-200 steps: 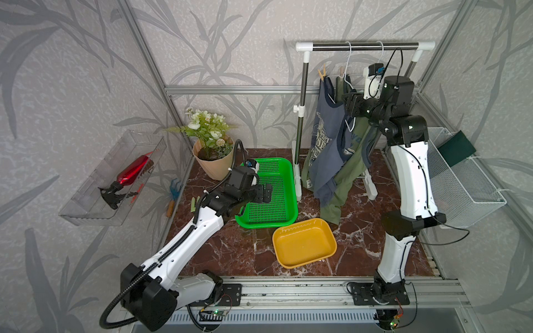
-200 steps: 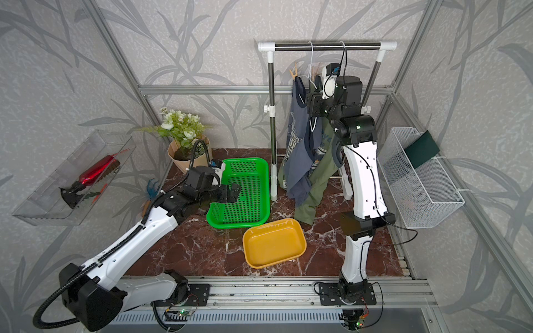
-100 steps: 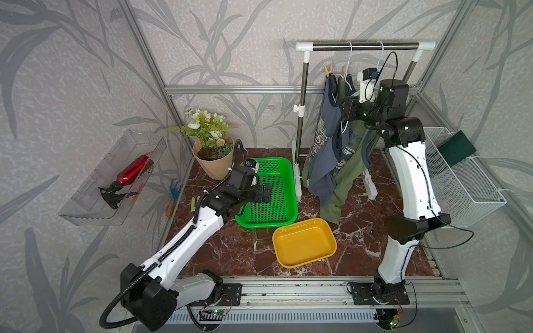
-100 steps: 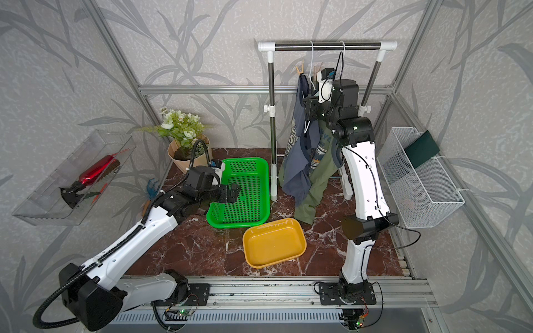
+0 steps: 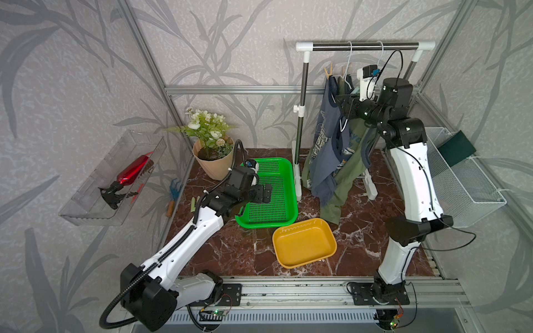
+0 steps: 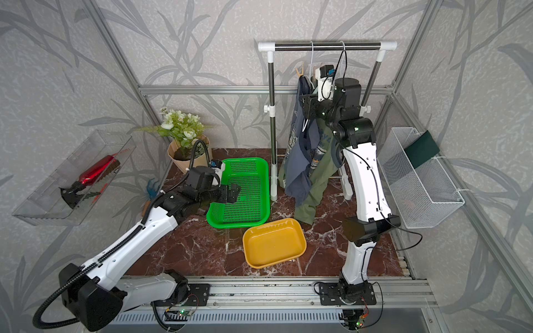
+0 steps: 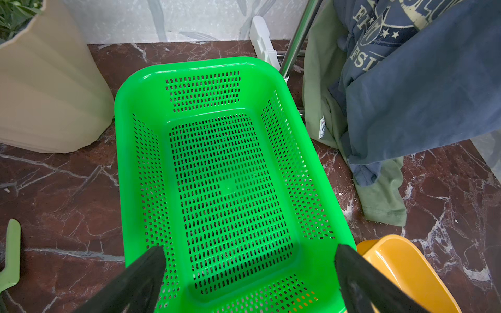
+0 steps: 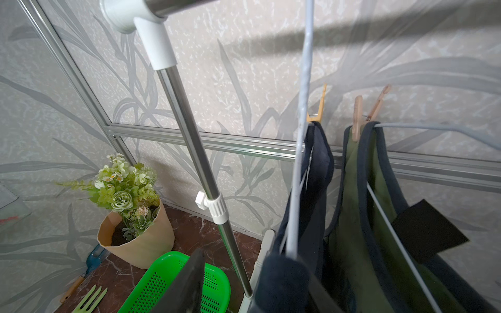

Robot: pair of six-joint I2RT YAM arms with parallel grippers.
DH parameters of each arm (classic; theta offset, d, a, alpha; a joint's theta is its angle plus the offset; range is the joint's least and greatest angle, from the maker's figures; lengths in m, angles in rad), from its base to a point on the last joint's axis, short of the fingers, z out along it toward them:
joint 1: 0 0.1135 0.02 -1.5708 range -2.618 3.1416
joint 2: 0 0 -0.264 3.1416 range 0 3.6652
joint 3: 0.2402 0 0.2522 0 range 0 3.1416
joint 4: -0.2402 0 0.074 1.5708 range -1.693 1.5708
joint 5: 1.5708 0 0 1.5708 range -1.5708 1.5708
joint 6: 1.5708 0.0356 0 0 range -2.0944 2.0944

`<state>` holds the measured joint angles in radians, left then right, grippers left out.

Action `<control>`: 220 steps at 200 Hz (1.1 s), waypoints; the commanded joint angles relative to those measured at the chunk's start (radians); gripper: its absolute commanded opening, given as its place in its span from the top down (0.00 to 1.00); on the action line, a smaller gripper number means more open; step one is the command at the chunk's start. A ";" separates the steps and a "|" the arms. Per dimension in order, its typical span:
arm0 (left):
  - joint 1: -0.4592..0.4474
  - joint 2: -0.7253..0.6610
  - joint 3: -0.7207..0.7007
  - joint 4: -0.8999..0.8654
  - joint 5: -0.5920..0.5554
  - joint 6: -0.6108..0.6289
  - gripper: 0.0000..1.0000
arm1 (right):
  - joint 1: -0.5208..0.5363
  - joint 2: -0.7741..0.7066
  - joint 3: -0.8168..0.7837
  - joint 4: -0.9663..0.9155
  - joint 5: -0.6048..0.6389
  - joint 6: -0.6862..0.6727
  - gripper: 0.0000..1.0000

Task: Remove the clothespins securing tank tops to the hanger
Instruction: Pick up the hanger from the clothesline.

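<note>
Two tank tops hang on white wire hangers [image 5: 349, 57] from the rack rail: a slate-blue one [image 5: 326, 144] [image 8: 317, 168] and an olive green one [image 5: 346, 184] [image 8: 360, 216]. A yellow-orange clothespin [image 8: 320, 105] [image 5: 328, 70] pins the blue strap. A tan clothespin [image 8: 357, 119] pins the green strap. My right gripper [image 5: 341, 106] is up among the straps. One of its fingers [image 8: 189, 281] shows beside bunched blue fabric [image 8: 282, 279], and the blue cloth hides the other. My left gripper [image 7: 249, 260] [image 5: 266, 193] stands open over the green basket, holding nothing.
A green perforated basket [image 5: 288, 178] and a yellow tray [image 5: 304, 245] sit on the marble floor. A flower pot [image 5: 212, 161] stands at the back left, with garden tools [image 5: 173, 193] beside it. A wire basket [image 5: 467, 184] hangs on the right wall and a clear shelf [image 5: 86, 207] on the left.
The blue top's hanger has swung, carrying its yellow clothespin a little to the right, and the cloth hangs more bunched. The right wrist shifted slightly. The left arm has not moved.
</note>
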<state>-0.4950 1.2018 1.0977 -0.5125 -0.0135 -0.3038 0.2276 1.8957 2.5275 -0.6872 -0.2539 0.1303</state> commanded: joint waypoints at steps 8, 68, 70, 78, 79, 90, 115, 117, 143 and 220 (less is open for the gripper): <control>-0.001 -0.030 -0.010 -0.015 -0.009 -0.003 0.01 | -0.002 -0.035 0.055 0.084 -0.040 -0.011 0.89; -0.002 -0.046 -0.023 -0.021 -0.012 -0.004 0.01 | -0.002 -0.054 0.061 0.093 -0.070 -0.020 0.95; -0.002 -0.047 -0.024 -0.021 -0.013 -0.004 0.01 | -0.002 -0.058 0.059 0.095 -0.070 -0.021 0.95; -0.001 -0.048 -0.024 -0.022 -0.013 -0.004 0.01 | -0.002 -0.066 0.056 0.101 -0.077 -0.022 0.95; -0.001 -0.048 -0.024 -0.023 -0.013 -0.004 0.01 | -0.002 -0.067 0.056 0.101 -0.078 -0.023 0.95; -0.002 -0.047 -0.024 -0.021 -0.013 -0.004 0.01 | -0.002 -0.080 0.050 0.114 -0.089 -0.026 0.95; -0.001 -0.043 -0.022 -0.018 -0.008 -0.004 0.01 | -0.002 -0.099 0.053 0.156 -0.118 -0.023 0.95; -0.001 -0.042 -0.022 -0.017 -0.007 -0.004 0.01 | -0.002 -0.097 0.056 0.158 -0.121 -0.022 0.96; -0.001 -0.025 -0.013 -0.014 0.021 -0.020 0.01 | -0.002 -0.064 0.139 0.146 -0.166 -0.011 0.97; -0.001 -0.042 -0.022 -0.014 0.018 -0.021 0.01 | -0.005 -0.063 0.083 0.072 -0.112 -0.033 0.97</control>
<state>-0.4950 1.1793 1.0832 -0.5125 0.0059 -0.3149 0.2253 1.8599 2.6427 -0.6346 -0.3878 0.1318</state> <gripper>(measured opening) 0.990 0.493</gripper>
